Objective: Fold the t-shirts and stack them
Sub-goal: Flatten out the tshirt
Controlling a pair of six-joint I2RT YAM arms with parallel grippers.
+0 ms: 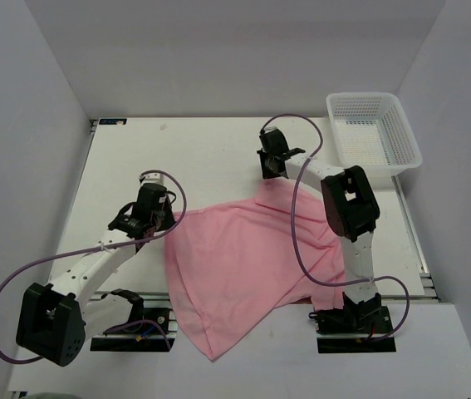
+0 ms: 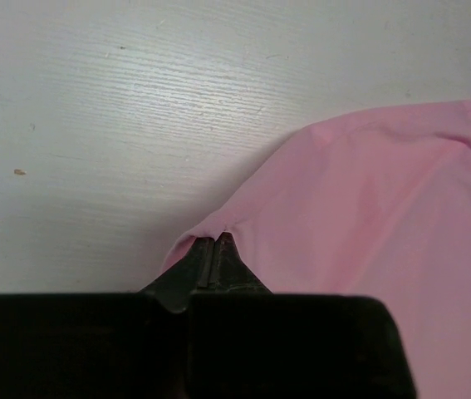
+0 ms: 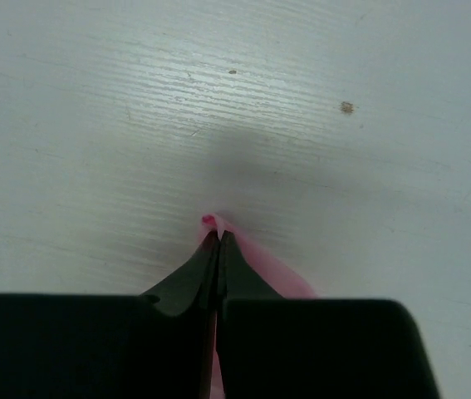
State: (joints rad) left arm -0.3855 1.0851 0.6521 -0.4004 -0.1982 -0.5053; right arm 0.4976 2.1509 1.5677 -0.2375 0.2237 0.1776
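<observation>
One plain light-pink t-shirt (image 1: 243,266) lies spread on the white table, its near end stopping short of the front edge. My left gripper (image 1: 159,223) is shut on the shirt's left edge; in the left wrist view the closed jaws (image 2: 215,241) pinch a fold of pink cloth (image 2: 368,216). My right gripper (image 1: 272,173) is shut on the shirt's far corner; in the right wrist view the closed tips (image 3: 219,236) hold a small peak of pink fabric (image 3: 268,266) just above the table.
A white plastic mesh basket (image 1: 374,131) stands at the back right corner of the table (image 1: 202,150). Grey walls enclose the table on three sides. The arm bases sit at the near edge, and purple cables loop over both arms.
</observation>
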